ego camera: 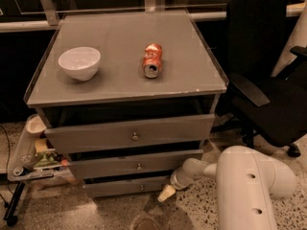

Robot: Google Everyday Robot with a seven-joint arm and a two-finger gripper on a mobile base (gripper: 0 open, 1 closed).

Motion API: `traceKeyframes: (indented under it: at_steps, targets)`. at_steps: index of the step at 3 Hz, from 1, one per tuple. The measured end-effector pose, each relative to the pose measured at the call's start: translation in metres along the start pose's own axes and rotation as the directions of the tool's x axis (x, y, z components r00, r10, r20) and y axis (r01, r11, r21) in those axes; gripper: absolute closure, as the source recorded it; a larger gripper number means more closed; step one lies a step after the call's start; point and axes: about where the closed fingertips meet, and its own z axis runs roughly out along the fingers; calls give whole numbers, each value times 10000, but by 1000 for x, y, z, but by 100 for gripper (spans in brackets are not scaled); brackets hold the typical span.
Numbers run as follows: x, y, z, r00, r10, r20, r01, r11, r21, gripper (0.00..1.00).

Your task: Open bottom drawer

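The bottom drawer (125,187) is the narrowest grey front, lowest of three on the grey cabinet, with a tiny round knob (141,187) at its centre. It looks nearly flush. My white arm comes in from the lower right. The gripper (166,193) is low at the drawer's right end, right of the knob and close to the floor. Its white body and cream-coloured tip show.
The middle drawer (136,164) and the top drawer (132,134) stick out above. A white bowl (79,63) and a crushed red can (152,60) lie on the cabinet top (192,75). A black office chair (268,90) stands right. A cluttered side tray (29,159) stands left.
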Motion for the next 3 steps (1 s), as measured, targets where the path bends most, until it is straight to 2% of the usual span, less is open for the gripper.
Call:
traceKeyframes:
  at_steps: [2,3]
  targets:
    - [17,8,12,9983,-84,-576,57,9989,-456,0]
    - [14,8,9,9983,-83,-577,57,9989,-457,0]
